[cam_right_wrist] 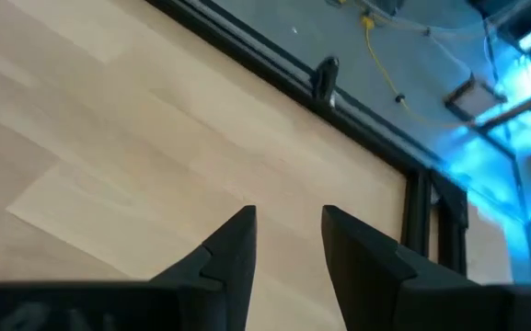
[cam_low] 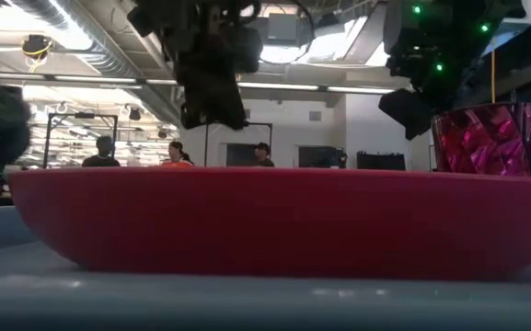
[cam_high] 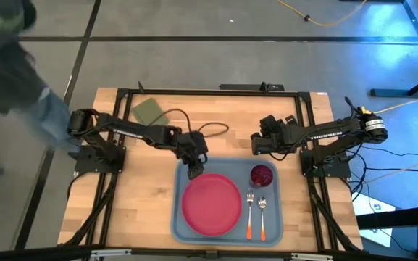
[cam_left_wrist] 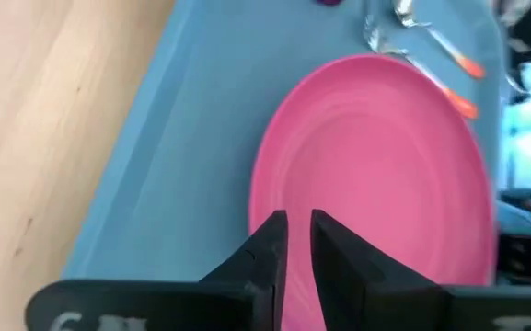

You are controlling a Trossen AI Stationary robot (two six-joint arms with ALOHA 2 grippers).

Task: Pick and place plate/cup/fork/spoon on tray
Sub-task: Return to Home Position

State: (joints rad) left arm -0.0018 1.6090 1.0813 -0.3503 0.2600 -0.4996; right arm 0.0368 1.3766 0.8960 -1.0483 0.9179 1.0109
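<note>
The light-blue tray [cam_high: 183, 181] lies at the table's near middle. On it rest the pink-red plate [cam_high: 211, 204], flat on the left half, the dark-red cup [cam_high: 261, 175], upright at the far right, and the fork [cam_high: 250, 210] and spoon [cam_high: 262, 214], side by side with their orange handles toward the near edge. My left gripper [cam_high: 193, 170] hangs above the plate's far edge [cam_left_wrist: 357, 138]. Its fingers are a narrow gap apart and touch nothing. In the low view it [cam_low: 212, 92] stands clear above the plate [cam_low: 274, 221]. My right gripper [cam_high: 256, 145] is open and empty over bare wood beyond the tray.
An olive-green square pad [cam_high: 148, 110] and a looping dark cable [cam_high: 209, 130] lie at the table's far side. A black frame [cam_high: 216, 92] runs along the far edge. A person stands off the table's far left corner [cam_high: 20, 65]. Bare wood shows left of the tray.
</note>
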